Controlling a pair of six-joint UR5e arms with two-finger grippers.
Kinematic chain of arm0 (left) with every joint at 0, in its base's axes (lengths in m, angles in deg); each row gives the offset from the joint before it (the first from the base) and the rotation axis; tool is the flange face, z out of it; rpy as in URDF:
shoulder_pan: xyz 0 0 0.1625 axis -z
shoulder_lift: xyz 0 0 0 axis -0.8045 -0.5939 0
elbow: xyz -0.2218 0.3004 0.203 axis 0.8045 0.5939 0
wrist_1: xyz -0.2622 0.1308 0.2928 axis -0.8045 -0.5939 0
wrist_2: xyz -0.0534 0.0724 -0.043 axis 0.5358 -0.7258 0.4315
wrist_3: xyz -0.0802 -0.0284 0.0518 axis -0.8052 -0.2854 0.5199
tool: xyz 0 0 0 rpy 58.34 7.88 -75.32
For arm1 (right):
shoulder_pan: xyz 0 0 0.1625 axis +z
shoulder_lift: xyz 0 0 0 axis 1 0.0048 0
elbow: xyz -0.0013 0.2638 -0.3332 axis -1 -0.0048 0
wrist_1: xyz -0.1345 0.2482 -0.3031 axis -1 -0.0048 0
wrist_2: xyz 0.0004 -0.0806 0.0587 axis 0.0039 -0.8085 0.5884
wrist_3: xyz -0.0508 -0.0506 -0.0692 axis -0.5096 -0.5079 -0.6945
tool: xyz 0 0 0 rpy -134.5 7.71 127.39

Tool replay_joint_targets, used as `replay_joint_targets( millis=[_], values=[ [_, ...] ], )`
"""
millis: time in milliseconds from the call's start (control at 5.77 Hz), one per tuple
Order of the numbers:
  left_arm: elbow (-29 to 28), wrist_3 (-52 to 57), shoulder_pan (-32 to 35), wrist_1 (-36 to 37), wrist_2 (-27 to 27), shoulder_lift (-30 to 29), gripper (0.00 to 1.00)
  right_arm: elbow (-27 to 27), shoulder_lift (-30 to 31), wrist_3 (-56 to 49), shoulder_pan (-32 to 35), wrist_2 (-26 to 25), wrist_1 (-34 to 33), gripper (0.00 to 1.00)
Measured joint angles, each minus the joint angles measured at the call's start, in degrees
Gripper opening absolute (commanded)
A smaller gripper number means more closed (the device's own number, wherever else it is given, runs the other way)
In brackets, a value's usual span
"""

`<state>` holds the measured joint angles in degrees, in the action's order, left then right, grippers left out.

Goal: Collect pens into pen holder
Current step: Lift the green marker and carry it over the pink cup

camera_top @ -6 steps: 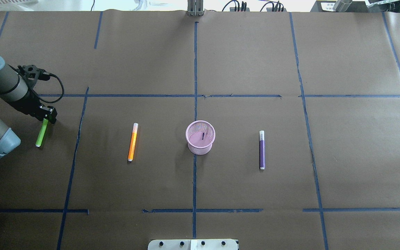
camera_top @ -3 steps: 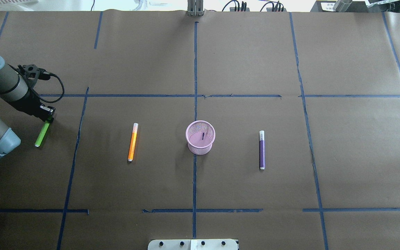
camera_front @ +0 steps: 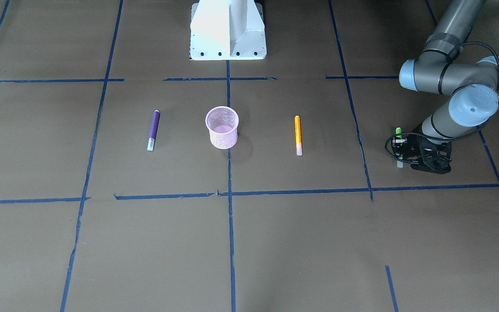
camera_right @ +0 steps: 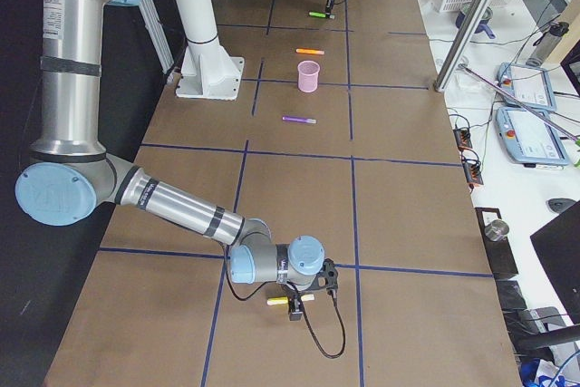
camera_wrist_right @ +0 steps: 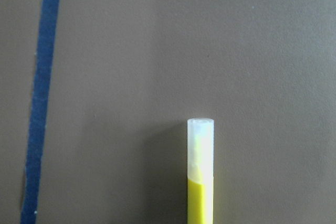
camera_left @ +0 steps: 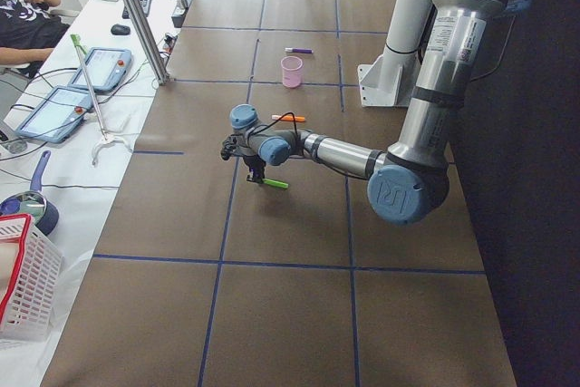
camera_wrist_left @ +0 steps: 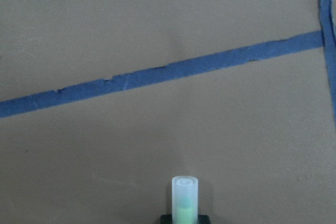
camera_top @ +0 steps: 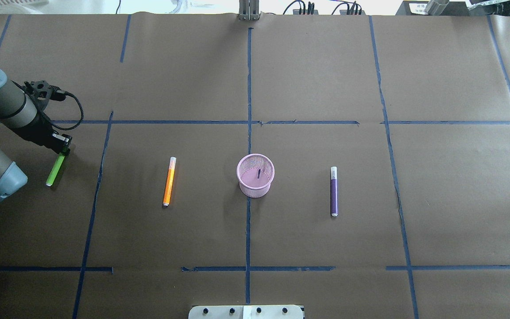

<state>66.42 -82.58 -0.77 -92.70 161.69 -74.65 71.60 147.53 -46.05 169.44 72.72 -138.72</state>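
The pink mesh pen holder (camera_top: 255,189) stands upright mid-table, also in the front view (camera_front: 223,138). An orange pen (camera_top: 169,181) lies to its left and a purple pen (camera_top: 334,192) to its right. My left gripper (camera_top: 62,148) is at the table's far left, shut on the green pen (camera_top: 55,170) near its capped end (camera_wrist_left: 185,195). The pen slopes down toward the table. My right gripper (camera_right: 294,304) shows only in the left and right side views, over a yellow pen (camera_wrist_right: 200,182) that lies on the paper. I cannot tell whether it is open or shut.
Brown paper with blue tape lines (camera_top: 249,88) covers the table. The white robot base (camera_front: 228,30) stands behind the holder. Operator desks with tablets (camera_right: 530,138) and a basket (camera_left: 23,287) flank the table's far side.
The left gripper has drifted slightly away from the robot with the green pen, whose held end shifted with it. The other pens and the holder have not moved.
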Motion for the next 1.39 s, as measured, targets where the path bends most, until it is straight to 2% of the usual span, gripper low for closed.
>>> replay_joint_targets(
  millis=[693, 1387],
  values=[
    [3.2, -0.2, 0.6, 0.3, 0.1, -1.7, 0.00, -0.8, 0.0, 0.0, -0.1, 0.0, 0.0, 1.00],
    [7.3, -2.3, -0.3, 0.1, -3.1, -18.4, 0.00, -1.4, 0.0, 0.0, -0.1, 0.0, 2.8, 1.00]
  ],
)
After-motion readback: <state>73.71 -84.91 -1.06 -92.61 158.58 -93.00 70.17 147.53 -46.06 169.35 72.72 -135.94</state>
